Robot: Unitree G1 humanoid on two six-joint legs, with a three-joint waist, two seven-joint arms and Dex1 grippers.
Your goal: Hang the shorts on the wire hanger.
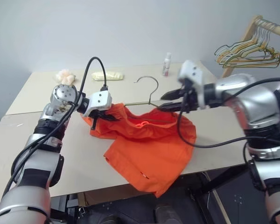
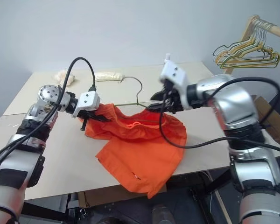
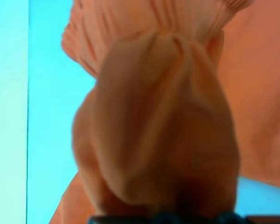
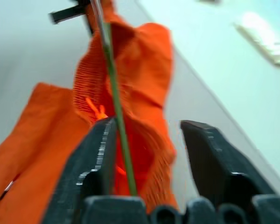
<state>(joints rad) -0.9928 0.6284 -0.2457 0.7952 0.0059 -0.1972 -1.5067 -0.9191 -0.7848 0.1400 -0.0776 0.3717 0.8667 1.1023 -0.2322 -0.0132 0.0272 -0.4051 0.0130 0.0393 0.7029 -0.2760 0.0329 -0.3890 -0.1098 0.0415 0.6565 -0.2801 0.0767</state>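
Note:
The orange shorts [image 1: 149, 149] lie on the table [image 1: 60, 154], with one leg drooping over the front edge. My left gripper [image 1: 102, 115] is shut on the left end of the gathered waistband, and the bunched fabric [image 3: 163, 130] covers its fingers in the left wrist view. The wire hanger [image 1: 151, 86] has its hook sticking up behind the shorts, and its lower part runs into the waistband. My right gripper [image 1: 170, 100] hovers open just above the right end of the waistband. The hanger wire [image 4: 114, 79] passes close beside one of its fingers [image 4: 95, 158].
A wooden rack at the back right carries a bunch of yellow, green and dark hangers [image 1: 245, 51]. On the table's far side stand a small bottle [image 1: 166, 64], a pale yellow cloth [image 1: 107, 75] and a peach-coloured lump [image 1: 65, 77]. Black cables loop over both arms.

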